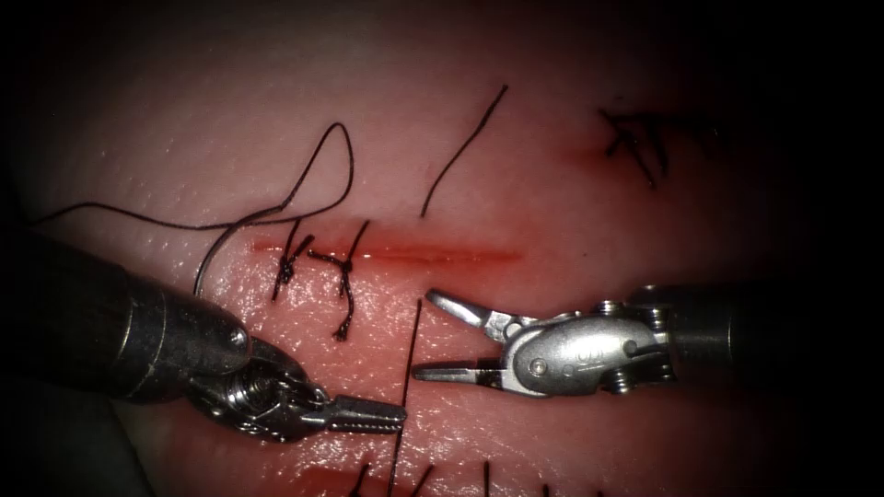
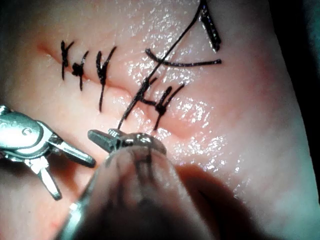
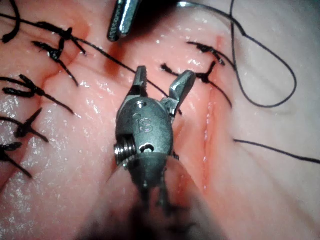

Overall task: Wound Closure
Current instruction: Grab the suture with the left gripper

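Left tool [image 1: 391, 416] sits below the cut [image 1: 387, 255], jaws closed beside the thread [image 1: 405, 368]; right tool [image 1: 433, 336] gapes empty beside it. Curved needle [image 1: 210, 258] lies at the cut's left end. Wrist views: left tool [image 2: 102, 138] closed near thread [image 2: 131, 102]; right tool [image 3: 162, 82] jaws apart over tissue [image 3: 260, 190].

One camera looks down at the meat [image 1: 571, 184] from above and in front, close up. The cut [image 1: 396, 253] runs left to right across its middle. The left tool [image 1: 368, 416] comes in from the near left, the right tool [image 1: 442, 336] from the right.

A second camera rides on the left arm and looks along it, very close to the left tool [image 2: 107, 139].

A third rides on the right arm, very close to the right tool [image 3: 162, 82].

The first and third share the cut and its knots [image 1: 343, 267].
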{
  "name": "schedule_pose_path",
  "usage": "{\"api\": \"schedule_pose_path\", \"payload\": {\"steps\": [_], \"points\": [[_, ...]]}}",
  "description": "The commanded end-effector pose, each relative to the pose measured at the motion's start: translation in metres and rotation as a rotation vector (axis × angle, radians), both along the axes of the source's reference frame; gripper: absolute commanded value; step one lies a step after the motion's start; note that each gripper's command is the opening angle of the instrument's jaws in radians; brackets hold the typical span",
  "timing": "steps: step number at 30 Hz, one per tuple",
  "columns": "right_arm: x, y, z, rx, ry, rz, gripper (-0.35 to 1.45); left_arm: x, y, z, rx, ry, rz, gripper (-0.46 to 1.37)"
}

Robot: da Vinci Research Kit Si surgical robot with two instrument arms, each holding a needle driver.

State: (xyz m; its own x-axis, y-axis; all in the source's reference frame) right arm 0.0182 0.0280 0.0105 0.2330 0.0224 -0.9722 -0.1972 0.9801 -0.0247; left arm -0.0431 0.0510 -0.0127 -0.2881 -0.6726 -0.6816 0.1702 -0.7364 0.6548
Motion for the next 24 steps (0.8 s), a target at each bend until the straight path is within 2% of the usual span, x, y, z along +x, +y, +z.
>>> {"api": "schedule_pose_path", "payload": {"steps": [1,15,24], "points": [[-0.0001,0.0000,0.0000,-0.005,-0.001,-0.003,0.89,0.0001,0.0000,0.0002,-0.002,0.001,-0.003,0.51],[-0.0003,0.0001,0.0002,-0.005,0.000,-0.004,0.91,-0.0001,-0.0011,0.0031,-0.017,0.026,-0.023,0.54],[-0.0003,0.0001,0.0003,-0.006,0.000,-0.004,0.90,-0.0008,-0.0017,0.0037,-0.013,0.030,-0.032,0.52]]}}
